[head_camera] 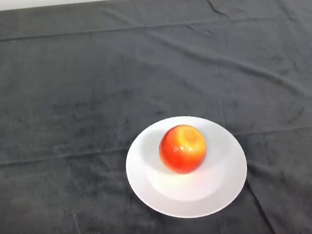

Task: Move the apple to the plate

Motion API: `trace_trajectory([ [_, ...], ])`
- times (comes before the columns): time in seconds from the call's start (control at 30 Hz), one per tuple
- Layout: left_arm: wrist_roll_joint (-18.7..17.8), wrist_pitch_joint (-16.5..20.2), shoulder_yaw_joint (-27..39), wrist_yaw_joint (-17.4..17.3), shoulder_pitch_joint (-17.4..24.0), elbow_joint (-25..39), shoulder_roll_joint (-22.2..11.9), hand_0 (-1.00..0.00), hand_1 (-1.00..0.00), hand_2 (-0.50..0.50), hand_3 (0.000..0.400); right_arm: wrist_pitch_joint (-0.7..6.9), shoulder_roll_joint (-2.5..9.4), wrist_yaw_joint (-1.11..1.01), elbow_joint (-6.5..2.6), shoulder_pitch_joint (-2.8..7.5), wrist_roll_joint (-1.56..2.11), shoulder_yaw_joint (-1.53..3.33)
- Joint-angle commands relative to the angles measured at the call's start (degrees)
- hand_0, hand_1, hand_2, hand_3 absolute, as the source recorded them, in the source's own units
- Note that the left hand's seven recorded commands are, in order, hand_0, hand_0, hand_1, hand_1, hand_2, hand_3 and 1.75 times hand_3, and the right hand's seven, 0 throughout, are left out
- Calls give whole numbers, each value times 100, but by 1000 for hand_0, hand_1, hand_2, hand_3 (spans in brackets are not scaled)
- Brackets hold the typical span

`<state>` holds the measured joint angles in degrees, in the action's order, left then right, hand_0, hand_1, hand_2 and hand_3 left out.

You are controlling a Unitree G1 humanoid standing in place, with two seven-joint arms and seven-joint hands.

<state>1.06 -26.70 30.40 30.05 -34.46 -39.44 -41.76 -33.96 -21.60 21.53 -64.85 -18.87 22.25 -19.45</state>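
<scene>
Hand state could not be determined; no part of the robot showed. Apple (pixel 182 149) rested near the centre of the white plate (pixel 152 192) on the tabletop (pixel 60 93); placement appeared complete, no further move needed

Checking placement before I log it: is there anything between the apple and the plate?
Nothing. In the head view the apple sits directly on the plate, near its middle, with only bare white dish showing around it.

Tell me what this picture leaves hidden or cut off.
- Head view: the apple hides its own underside and the middle of the white plate.
- The dark cloth covers the table beneath and runs past the left, right and bottom edges.
- No part of the robot shows.
</scene>
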Motion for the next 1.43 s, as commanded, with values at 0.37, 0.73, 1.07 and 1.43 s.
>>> trace_trajectory([
  [0.37, -53, -82, 36, -92, -84, -244, -179, 0, 0, 0, 0, 293, 239, 9, -428, 205, 100, -101],
  [0.73, -64, -80, 29, -104, -88, -248, -178, 0, 0, 0, 0, 293, 239, 9, -428, 205, 100, -101],
  [1.07, -91, -61, 34, -133, -81, -232, -182, 0, 0, 0, 0, 293, 239, 9, -428, 205, 100, -100],
  [1.43, -34, -71, -30, -68, -128, -250, -110, 0, 0, 0, 0, 293, 239, 9, -428, 205, 100, -100],
])
